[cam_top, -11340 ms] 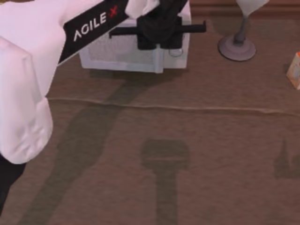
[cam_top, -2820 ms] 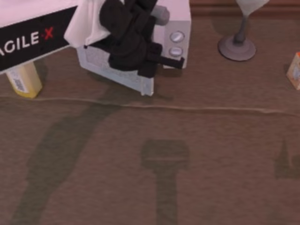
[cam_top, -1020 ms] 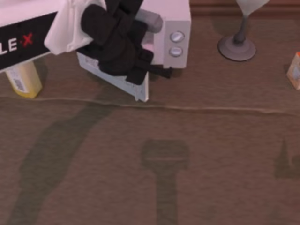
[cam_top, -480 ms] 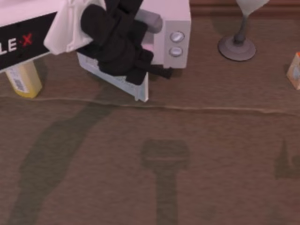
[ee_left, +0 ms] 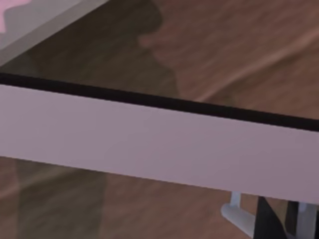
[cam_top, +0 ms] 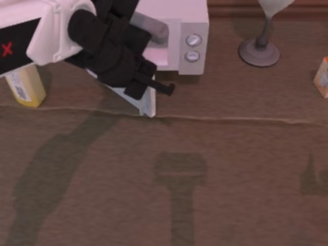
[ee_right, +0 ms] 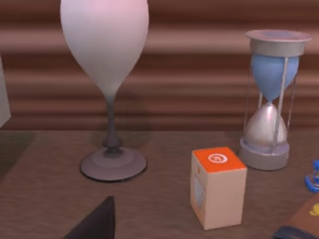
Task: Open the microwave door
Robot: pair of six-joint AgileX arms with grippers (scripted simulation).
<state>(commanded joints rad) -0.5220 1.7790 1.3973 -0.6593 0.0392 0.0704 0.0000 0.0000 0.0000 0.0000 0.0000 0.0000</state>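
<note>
The microwave [cam_top: 177, 31] sits at the upper middle of the top view. The left end effector [cam_top: 154, 89] is clenched on the microwave door [cam_top: 146, 102], which is swung partly open so the inside shows.

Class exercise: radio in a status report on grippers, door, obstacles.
Left gripper at the microwave door edge. Door partly open. Right gripper out of the top view. Nothing blocking the swing.

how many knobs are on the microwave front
2. Both silver knobs sit on the microwave panel at the right of its front, upper knob directly above lower knob. The left gripper and the open microwave door may hide others.
</note>
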